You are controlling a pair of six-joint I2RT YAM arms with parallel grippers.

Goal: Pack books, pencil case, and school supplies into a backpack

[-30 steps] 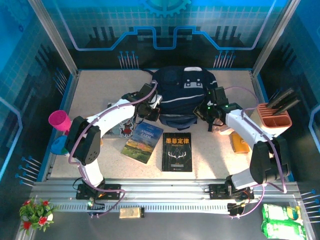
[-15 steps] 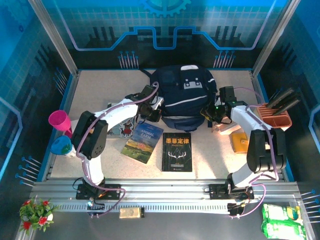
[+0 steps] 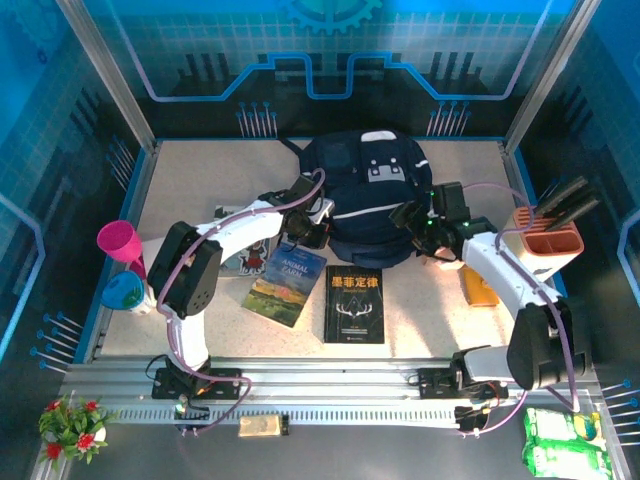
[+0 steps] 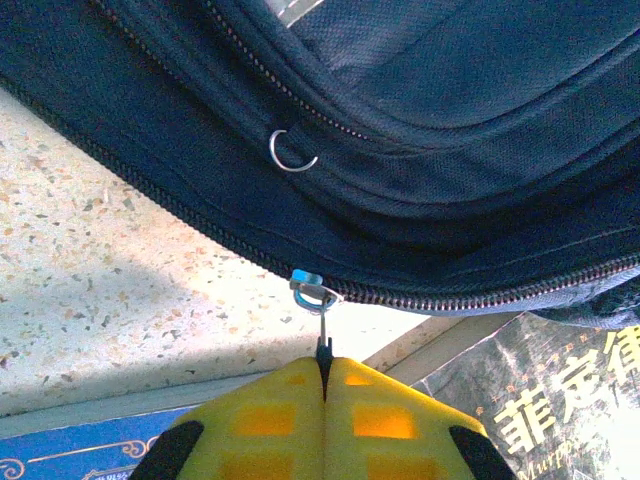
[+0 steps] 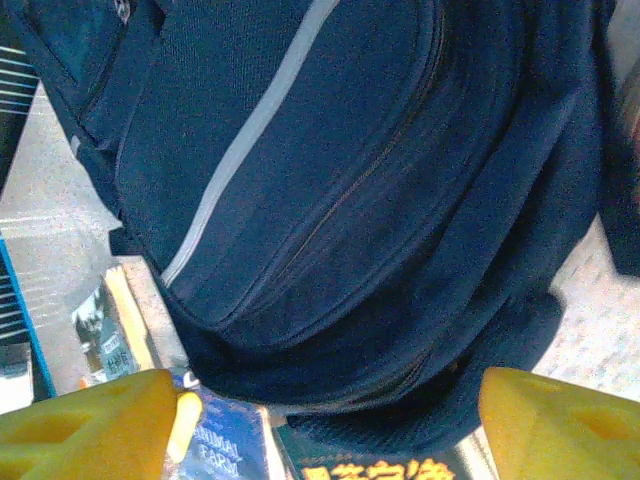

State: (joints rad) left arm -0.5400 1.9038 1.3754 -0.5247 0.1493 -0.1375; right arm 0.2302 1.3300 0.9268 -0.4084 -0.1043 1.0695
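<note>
I see the backpack [image 3: 375, 195] lying at the far middle of the table [image 3: 420, 310], its white-grey stripe running across the front. On the left wrist view the main zipper curves along the bag's near edge, and the thin zipper pull [image 4: 322, 335] hangs from the slider straight into my left gripper [image 4: 323, 365], whose yellow fingers [image 4: 265, 420] are pressed together on it with no gap between them. From above, that left gripper [image 3: 305, 225] sits against the bag's near-left edge. My right gripper [image 3: 415, 222] is at the bag's near-right side; on the right wrist view its jaws stand wide apart, one yellow finger [image 5: 90, 415] at each lower corner, nothing between them but the navy front of the backpack [image 5: 330, 200], which is close ahead; I cannot tell whether they touch it. Just near of the bag lie the books: the Animal Farm book [image 3: 286, 284] at an angle, the black book [image 3: 355, 304] to its right, and the white-red book [image 3: 245, 258] to the left, partly under the left arm. The orange-yellow piece [image 3: 480, 287] lies on the right, beside the right arm. A magenta cup [image 3: 120, 242] stands at the left edge, well apart from the bag, and a salmon-orange holder [image 3: 548, 235] with black blades at the right edge.
</note>
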